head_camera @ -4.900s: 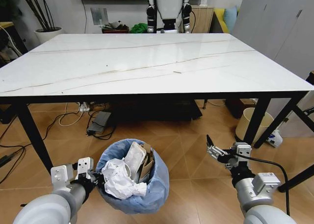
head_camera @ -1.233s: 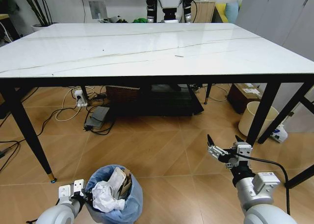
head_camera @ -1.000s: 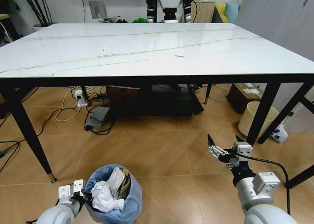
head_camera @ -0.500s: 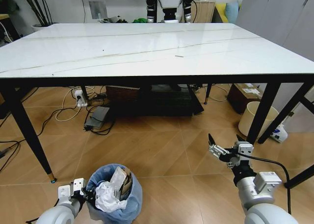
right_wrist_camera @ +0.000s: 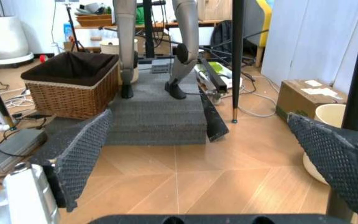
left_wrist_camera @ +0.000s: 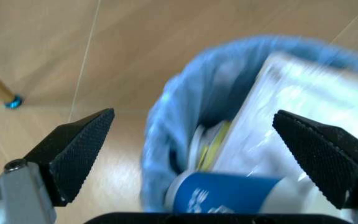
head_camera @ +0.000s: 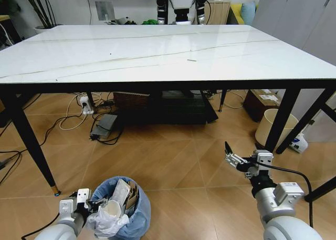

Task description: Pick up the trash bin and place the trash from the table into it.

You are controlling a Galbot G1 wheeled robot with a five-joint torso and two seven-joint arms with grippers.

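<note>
The trash bin (head_camera: 137, 211), lined with a crinkly light-blue bag, stands on the wooden floor at my front left. The trash (head_camera: 113, 215) fills it: crumpled white paper, brown cardboard and a blue-and-white paper cup (left_wrist_camera: 225, 201). My left gripper (head_camera: 90, 202) is open right beside the bin's rim (left_wrist_camera: 166, 112), its two black fingers (left_wrist_camera: 73, 151) spread wide with the bin just beyond them. Over the floor at my right, my right gripper (head_camera: 242, 156) hangs open and holds nothing. The table (head_camera: 157, 51), white marble with black legs, stretches across the view ahead.
A cream bin (head_camera: 273, 129) and a cardboard box (head_camera: 262, 99) sit by the table's right legs. Under the table are a wicker basket (right_wrist_camera: 73, 84), a dark foam block (right_wrist_camera: 157, 116), a power strip and cables (head_camera: 84, 106). Another robot (head_camera: 181, 3) stands behind the table.
The whole view shifted after the oldest frame, so the camera moved. In the last half second the paper cup came up at the bin's near rim, and the right gripper drifted slightly right.
</note>
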